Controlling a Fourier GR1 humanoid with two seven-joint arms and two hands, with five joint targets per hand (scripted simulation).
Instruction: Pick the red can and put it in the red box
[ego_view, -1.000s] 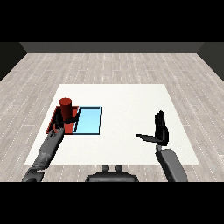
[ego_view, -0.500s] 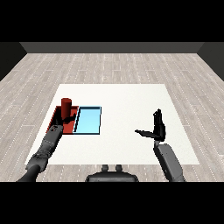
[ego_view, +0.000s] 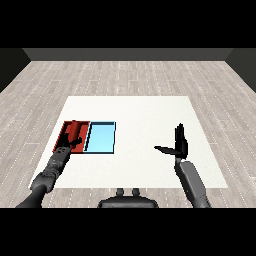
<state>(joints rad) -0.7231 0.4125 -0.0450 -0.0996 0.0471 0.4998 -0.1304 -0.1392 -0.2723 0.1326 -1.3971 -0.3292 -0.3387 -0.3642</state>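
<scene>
The red can (ego_view: 76, 128) lies inside the red tray (ego_view: 61, 141) at the table's left. It blends with the tray, and only its upper part shows. My left hand (ego_view: 70, 143) reaches in from the lower left and covers the can's near side, fingers curled round it. Over bare table at the right, far from the can, my right hand (ego_view: 180, 142) is open, its fingers straight up and its thumb sticking out to the left.
A light blue tray (ego_view: 101, 137) lies against the red tray's right side. The white table (ego_view: 135, 110) stretches wide between the trays and my right hand. Grey wood floor surrounds the table.
The can has gone from standing to lying in the red tray, with my left hand still on it. My right hand has barely moved.
</scene>
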